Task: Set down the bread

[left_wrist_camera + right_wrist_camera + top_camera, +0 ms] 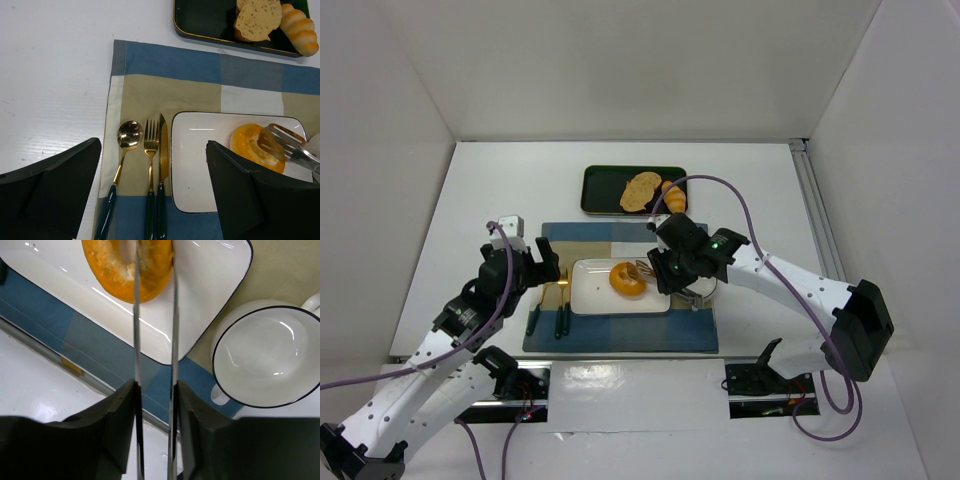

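Note:
The bread, an orange-glazed ring doughnut (627, 278), shows against the right half of the white rectangular plate (590, 297). It also shows in the left wrist view (250, 145) and the right wrist view (117, 275). My right gripper (155, 390) is shut on metal tongs (135, 340). The tong arms pinch one side of the ring, one arm at its hole and one at its outer edge. I cannot tell whether the doughnut rests on the plate. My left gripper (152, 170) is open and empty above the cutlery, left of the plate (200, 165).
A gold spoon (127, 137), fork (151, 145) and knife (163, 150) lie on the checked placemat (620, 340). A white cup (270, 355) stands right of the plate. A black tray (600, 190) at the back holds a brown slice (640, 190) and a ridged roll (675, 200).

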Tool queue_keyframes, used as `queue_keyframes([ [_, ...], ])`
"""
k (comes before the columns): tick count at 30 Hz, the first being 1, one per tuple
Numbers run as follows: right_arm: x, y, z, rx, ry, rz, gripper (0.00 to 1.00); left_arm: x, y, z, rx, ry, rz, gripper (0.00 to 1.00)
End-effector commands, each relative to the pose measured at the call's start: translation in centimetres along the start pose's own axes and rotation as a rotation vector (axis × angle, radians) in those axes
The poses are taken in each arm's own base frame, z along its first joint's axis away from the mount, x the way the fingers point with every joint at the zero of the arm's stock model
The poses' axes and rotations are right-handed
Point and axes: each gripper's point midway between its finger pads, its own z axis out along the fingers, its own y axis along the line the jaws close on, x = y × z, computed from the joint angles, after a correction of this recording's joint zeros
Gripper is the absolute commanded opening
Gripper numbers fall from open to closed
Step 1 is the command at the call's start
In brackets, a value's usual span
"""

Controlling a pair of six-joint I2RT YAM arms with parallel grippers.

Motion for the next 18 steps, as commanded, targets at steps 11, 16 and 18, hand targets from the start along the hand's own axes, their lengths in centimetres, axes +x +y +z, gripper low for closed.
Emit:
queue_keyframes([
  [11, -1.8, 1.2, -0.2, -0.040, -0.074, -0.002, 0.62, -1.2, -0.5, -0.1, 0.021, -0.043, -0.026, 1.00],
  [16, -2.6, 1.3, -0.6, -0.035, -0.099, 0.008, 0.62, -1.4, -0.6, -0.1, 0.025, -0.050, -0.030, 1.00],
  [18, -3.1, 1.2, -1.0, -0.030, -0.120, 0.008, 0.62, -1.2, -0.6, 0.1, 0.020, -0.042, -0.025, 1.00],
])
